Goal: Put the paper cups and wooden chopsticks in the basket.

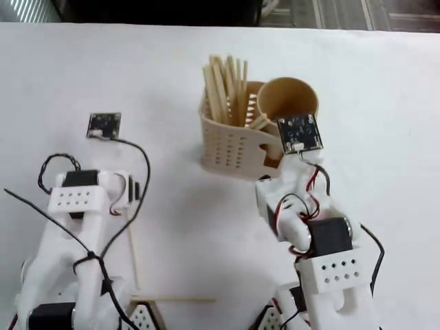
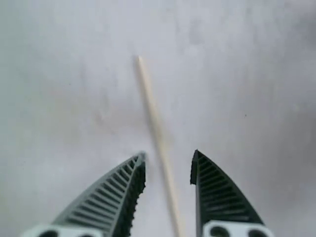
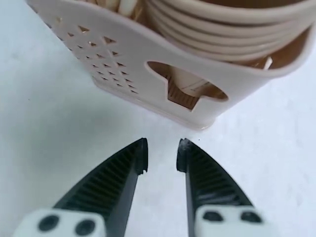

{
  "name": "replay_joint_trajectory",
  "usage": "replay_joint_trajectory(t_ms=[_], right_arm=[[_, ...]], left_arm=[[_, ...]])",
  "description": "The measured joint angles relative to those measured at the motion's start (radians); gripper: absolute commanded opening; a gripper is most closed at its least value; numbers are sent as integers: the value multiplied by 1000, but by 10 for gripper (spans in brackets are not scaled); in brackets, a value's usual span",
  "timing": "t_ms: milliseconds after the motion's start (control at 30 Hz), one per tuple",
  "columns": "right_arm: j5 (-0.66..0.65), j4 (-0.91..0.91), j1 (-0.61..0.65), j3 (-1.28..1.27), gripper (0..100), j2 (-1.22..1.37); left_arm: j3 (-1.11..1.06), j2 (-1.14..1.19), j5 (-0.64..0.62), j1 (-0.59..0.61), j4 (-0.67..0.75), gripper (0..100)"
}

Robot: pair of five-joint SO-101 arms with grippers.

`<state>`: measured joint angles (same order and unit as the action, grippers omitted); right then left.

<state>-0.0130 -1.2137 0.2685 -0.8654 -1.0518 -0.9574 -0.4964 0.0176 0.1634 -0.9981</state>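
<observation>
A loose wooden chopstick (image 2: 157,129) lies flat on the white table, running between the fingers of my left gripper (image 2: 168,165), which is open just above it. The same chopstick (image 1: 133,258) shows beside the left arm (image 1: 77,199). A second chopstick (image 1: 176,300) lies crosswise near the front edge. The perforated beige basket (image 1: 230,150) holds several upright chopsticks (image 1: 225,88) and a stack of paper cups (image 1: 287,98). My right gripper (image 3: 162,153) hangs open and holds nothing, close in front of the basket (image 3: 123,59) with its cups (image 3: 222,24).
The right arm (image 1: 323,240) stands directly in front of the basket's handle cut-out (image 3: 185,89). Loose black cables (image 1: 141,179) trail by the left arm. The white table (image 1: 385,103) has free room on the far left and right.
</observation>
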Motion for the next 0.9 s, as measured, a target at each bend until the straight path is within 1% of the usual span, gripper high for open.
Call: replay_joint_trajectory(t_ms=[100,200,367,467,533,633,700,767,900], right_arm=[[0,0,0,0,108,0],[0,0,0,0,108,0],[0,0,0,0,108,0],[0,0,0,0,108,0],[0,0,0,0,108,0],[0,0,0,0,108,0],[0,0,0,0,108,0],[0,0,0,0,108,0],[0,0,0,0,108,0]], left_arm=[[0,0,0,0,5,165],[3,58,0,0,5,165],[104,290,0,0,-2,164],[198,442,-28,0,-21,163],[256,522,-43,-2,-40,129],[351,612,-44,-5,-103,14],[410,661,-48,-11,-140,40],[462,709,-52,-12,-170,20],[557,783,-55,-14,-230,23]])
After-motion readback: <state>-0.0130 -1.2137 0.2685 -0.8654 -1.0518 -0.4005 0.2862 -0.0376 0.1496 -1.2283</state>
